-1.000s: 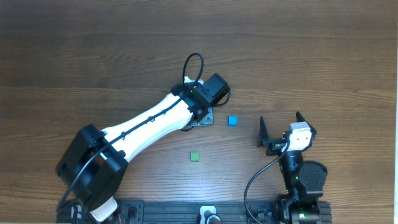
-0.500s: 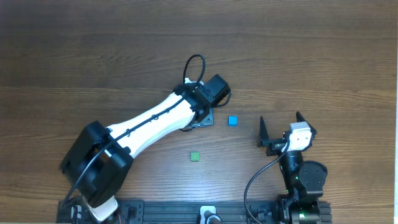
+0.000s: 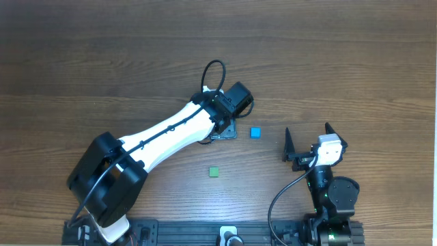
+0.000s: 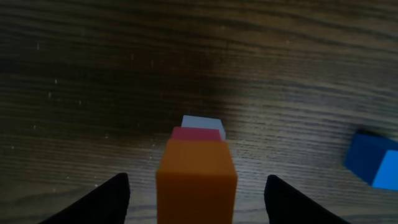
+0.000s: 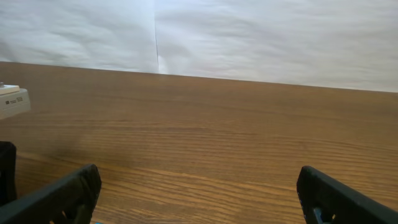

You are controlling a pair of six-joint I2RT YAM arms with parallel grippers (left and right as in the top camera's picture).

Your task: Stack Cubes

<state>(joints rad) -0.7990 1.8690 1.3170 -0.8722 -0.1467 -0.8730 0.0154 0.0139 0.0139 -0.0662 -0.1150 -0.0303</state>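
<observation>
My left end effector (image 4: 198, 180), fingers spread, straddles the orange cube (image 4: 196, 186), judged light, rigid and smooth: grip opposite flat faces.

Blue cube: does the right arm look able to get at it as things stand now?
Probably yes. The blue cube lies alone on the bare table, and nothing stands between it and the open right gripper. The left arm is on the cube's other side.
</observation>
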